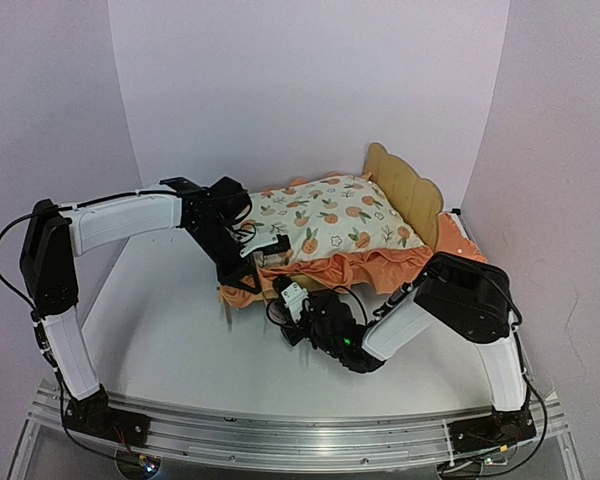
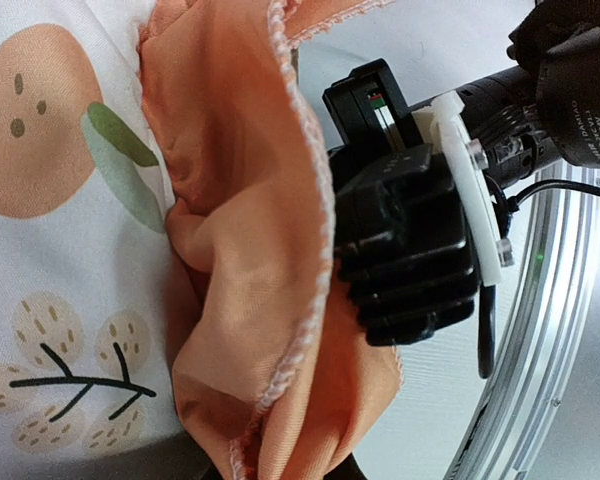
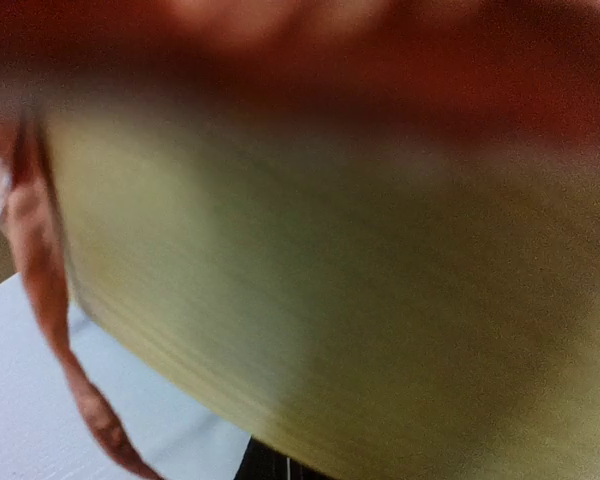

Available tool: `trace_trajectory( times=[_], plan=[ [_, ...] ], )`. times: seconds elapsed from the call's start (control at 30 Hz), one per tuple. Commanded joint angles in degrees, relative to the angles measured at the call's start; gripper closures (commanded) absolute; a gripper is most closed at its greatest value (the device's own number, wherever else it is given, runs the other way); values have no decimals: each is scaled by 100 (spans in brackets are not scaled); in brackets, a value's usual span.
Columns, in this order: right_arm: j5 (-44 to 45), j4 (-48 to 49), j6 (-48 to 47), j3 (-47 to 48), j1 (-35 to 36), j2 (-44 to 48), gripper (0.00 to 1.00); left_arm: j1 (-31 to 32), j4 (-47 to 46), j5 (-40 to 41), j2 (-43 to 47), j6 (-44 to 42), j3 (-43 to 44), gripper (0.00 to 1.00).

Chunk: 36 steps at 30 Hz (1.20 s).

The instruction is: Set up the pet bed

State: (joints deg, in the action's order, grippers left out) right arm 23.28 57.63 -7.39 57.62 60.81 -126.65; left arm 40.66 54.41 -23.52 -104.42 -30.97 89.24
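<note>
The small light plywood pet bed with the scalloped headboard (image 1: 408,192) sits toward the far right corner of the white table (image 1: 160,330), headboard at the right end and foot end pointing back toward the middle. The white mattress pad with orange fruit print and orange ruffle (image 1: 330,220) lies on top of it, its frill spilling over the near long side and the left foot corner.

I judge the step in hand to be drawing the orange ruffle down over the near rail. The left gripper (image 1: 258,258) is at the pad's near-left corner, right against the bunched ruffle (image 2: 240,200). The right gripper (image 1: 292,298) is low at the foot end, just beside the left one. Its wrist camera is filled by a blurred plywood panel (image 3: 330,300) with orange cloth above, so it is pressed very close to the frame.

I cannot tell from any view whether the left pair of jaws is clenched or released; the cloth hides the fingertips. The right jaws are fully closed.

To do this well I would move one arm at a time, since the two wrists are crowded together. I would brace the frame with the right, then draw the corner down and outward with the left in short pulls. The loose frill could catch on the right wrist.
</note>
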Motion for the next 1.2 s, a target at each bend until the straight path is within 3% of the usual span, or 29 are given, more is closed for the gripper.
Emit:
trace_trajectory(
  times=[0.0, 0.37, 0.47, 0.63, 0.87, 1.03, 1.17],
  plan=[
    [-628, 137, 285, -454, 11, 350, 100, -19, -419, -486, 190, 188, -118, 100],
    [-2322, -1208, 1629, -1028, 156, 1353, 100, -349, -1338, -218, -165, -587, -880, 98],
    [-2578, -1664, 1931, -903, 157, 1423, 100, -354, -1456, -190, -142, -729, -1112, 85],
    [-2764, -2357, 2273, -778, 153, 1716, 100, -403, -1493, -430, 274, -1090, -1435, 52],
    [-3342, -3959, 2594, -477, 156, 2190, 100, -535, -1241, -1235, 1114, -1552, -1621, 27],
    [-3760, -4984, 2754, -263, 172, 2474, 100, -620, -1142, -1872, 1928, -1542, -1860, 26],
    [-4334, -5200, 3234, 56, 173, 2492, 100, -467, -2289, -1954, 2987, -280, -2825, 37]
  ],
)
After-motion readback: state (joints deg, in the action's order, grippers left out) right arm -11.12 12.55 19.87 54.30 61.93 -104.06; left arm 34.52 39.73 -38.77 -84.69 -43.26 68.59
